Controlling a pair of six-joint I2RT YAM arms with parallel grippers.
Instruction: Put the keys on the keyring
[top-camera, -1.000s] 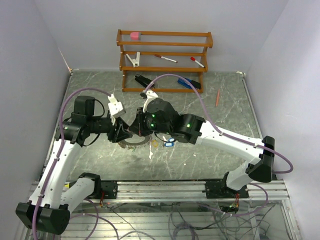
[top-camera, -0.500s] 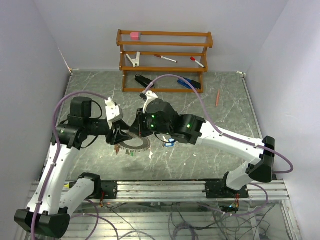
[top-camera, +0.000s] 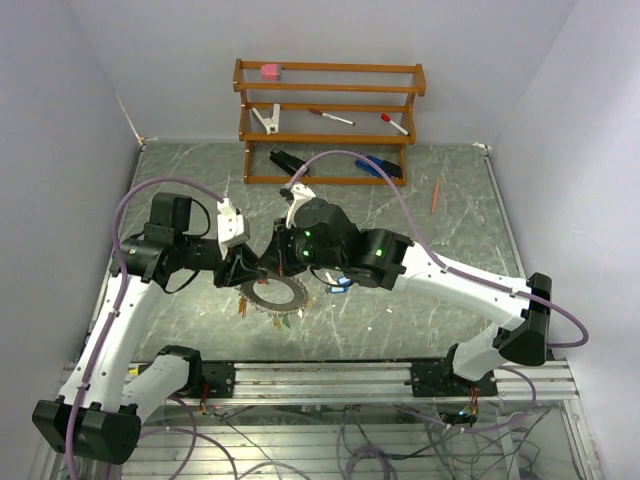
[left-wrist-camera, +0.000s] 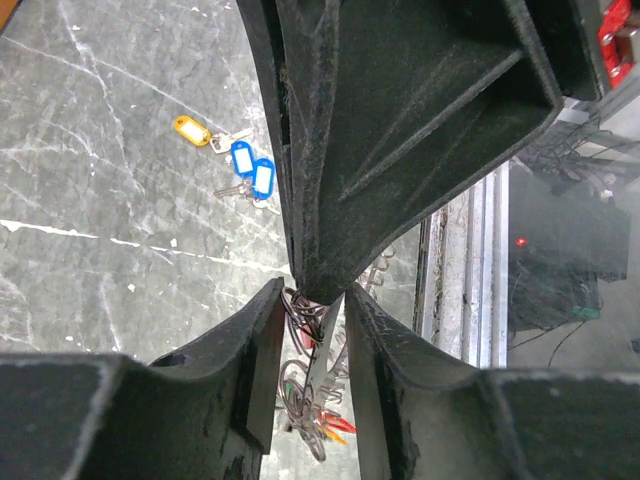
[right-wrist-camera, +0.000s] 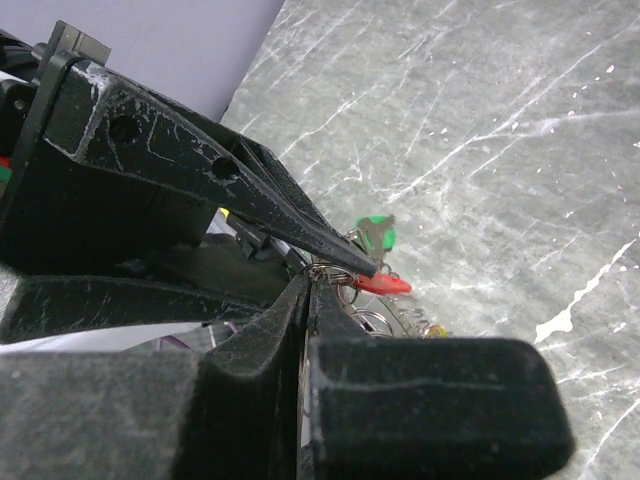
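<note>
The keyring (top-camera: 275, 297), a ridged silvery ring, sits between my two grippers at the table's middle left. Green, red and yellow tagged keys hang from its near side (top-camera: 284, 320). My right gripper (top-camera: 283, 265) is shut on the ring's thin edge (right-wrist-camera: 310, 285). A green tag (right-wrist-camera: 378, 236) and a red tag (right-wrist-camera: 382, 284) dangle just past its tips. My left gripper (top-camera: 243, 270) has its jaws a narrow gap apart, straddling the edge-on ring (left-wrist-camera: 322, 360) and the right fingertip. Two blue-tagged keys (left-wrist-camera: 262, 178) and an orange-tagged key (left-wrist-camera: 190, 128) lie loose on the table.
A wooden rack (top-camera: 328, 120) stands at the back with a pink eraser, a clip and markers. On its bottom shelf lie a black stapler (top-camera: 290, 163) and a blue stapler (top-camera: 378, 167). An orange pencil (top-camera: 436, 195) lies far right. A metal rail (top-camera: 330, 375) runs along the near edge.
The keyring with its hanging keys has shifted slightly nearer and to the right. My left arm moved slightly left and came back beside the ring. The right arm barely moved.
</note>
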